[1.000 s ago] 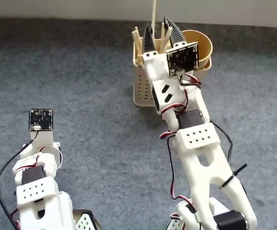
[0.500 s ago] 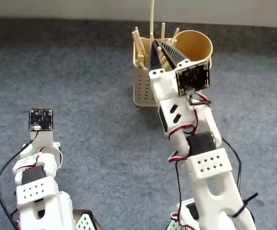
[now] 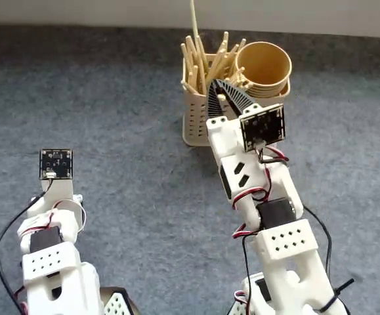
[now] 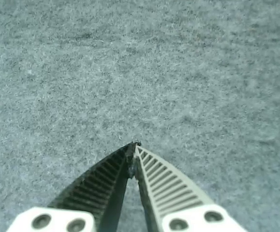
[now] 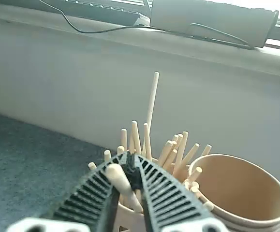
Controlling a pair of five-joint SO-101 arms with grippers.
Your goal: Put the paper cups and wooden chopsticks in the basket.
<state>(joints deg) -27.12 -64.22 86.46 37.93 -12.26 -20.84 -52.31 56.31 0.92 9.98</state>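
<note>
A cream slotted basket [image 3: 195, 125] stands at the far middle of the grey carpet. Stacked paper cups [image 3: 263, 64] sit in its right side, and several wooden chopsticks [image 3: 206, 59] stand in its left side. One chopstick [image 3: 193, 20] rises well above the rest. My right gripper [image 3: 228, 88] hangs shut over the basket's near rim, its tips [image 5: 131, 162] touching. A chopstick end [image 5: 115, 174] pokes up between the jaws; whether it is pinched is unclear. The cups [image 5: 241, 193] sit just beyond. My left gripper [image 4: 134, 145] is shut and holds nothing, low over bare carpet at the near left.
A pale wall [image 5: 57, 72] runs right behind the basket. Open carpet [image 3: 124, 131] lies between the two arms and left of the basket. The left arm's wrist camera board [image 3: 56, 164] sits at the near left.
My right gripper was open above the basket; it has shut and pulled back toward the near rim. The tall chopstick has tipped slightly left. The left arm has not moved.
</note>
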